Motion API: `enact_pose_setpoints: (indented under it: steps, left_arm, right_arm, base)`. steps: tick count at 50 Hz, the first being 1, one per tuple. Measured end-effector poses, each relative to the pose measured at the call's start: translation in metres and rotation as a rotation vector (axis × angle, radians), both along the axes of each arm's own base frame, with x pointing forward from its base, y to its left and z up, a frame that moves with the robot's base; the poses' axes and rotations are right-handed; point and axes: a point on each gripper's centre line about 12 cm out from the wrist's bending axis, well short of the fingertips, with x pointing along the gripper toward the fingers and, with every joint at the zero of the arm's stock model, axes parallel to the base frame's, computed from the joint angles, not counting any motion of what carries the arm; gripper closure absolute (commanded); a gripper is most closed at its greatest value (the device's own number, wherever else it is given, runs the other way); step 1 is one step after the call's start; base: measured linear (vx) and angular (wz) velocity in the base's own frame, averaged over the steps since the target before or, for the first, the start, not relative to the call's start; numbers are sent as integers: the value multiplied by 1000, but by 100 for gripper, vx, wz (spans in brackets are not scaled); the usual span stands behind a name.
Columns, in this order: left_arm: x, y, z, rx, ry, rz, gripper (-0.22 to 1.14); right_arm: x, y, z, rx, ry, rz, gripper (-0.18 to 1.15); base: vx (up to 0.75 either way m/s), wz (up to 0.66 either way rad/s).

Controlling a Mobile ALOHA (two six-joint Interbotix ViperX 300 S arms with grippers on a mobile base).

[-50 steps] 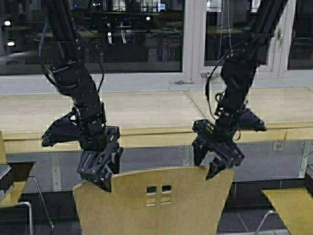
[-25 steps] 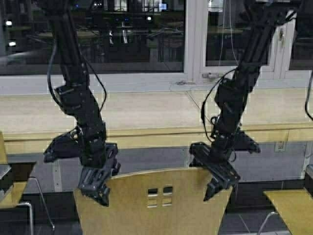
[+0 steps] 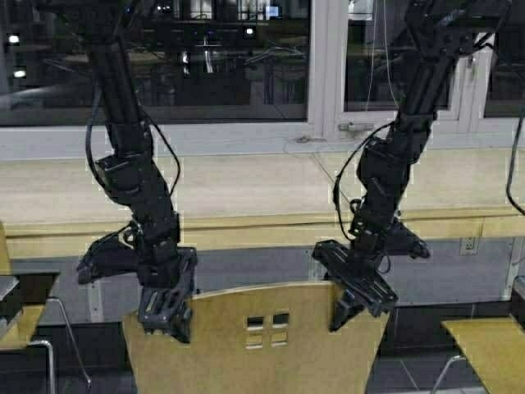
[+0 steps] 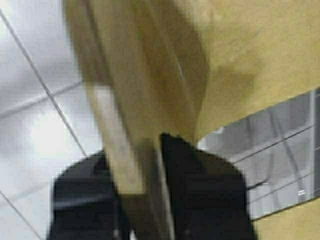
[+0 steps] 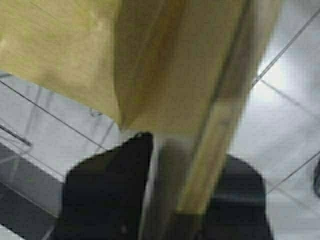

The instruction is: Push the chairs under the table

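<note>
One chair (image 3: 262, 345) stands right before me, its yellow-tan backrest with square cutouts facing me, a short way from the table (image 3: 246, 193). My left gripper (image 3: 168, 322) sits on the backrest's top left corner and my right gripper (image 3: 349, 305) on its top right corner. In the left wrist view the backrest edge (image 4: 120, 125) runs between the black fingers of the left gripper (image 4: 135, 150). The right wrist view shows the same edge (image 5: 220, 130) inside the right gripper (image 5: 192, 150). Both are closing on it.
The table's thick front edge (image 3: 271, 231) runs across the view below dark windows. A second chair's seat (image 3: 492, 345) shows at the lower right, and part of another chair (image 3: 25, 316) with a dark object (image 3: 20, 291) on it at the lower left.
Both arms have come down, and the grippers have slid lower over the backrest's top corners. The chair has barely shifted.
</note>
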Motion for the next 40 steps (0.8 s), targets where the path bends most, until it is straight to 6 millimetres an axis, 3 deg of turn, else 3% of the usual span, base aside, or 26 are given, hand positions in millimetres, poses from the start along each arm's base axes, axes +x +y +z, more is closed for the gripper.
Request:
enact_pose_setpoints:
  steps: [5,13,40]
  left_arm:
    - [0,2,0,-5,4,19,89]
    - [2,10,-1,-5,8,38,88]
    - [8,28,-1,-2,12,84,88]
  right_arm:
    - [-1,0,-1,4,10,0,98]
    - [-2,0,0,8,18,-1,92]
    - [-2,8,-2,11,14,14,93]
  base:
    - [0,0]
    - [2,2]
    - [17,6]
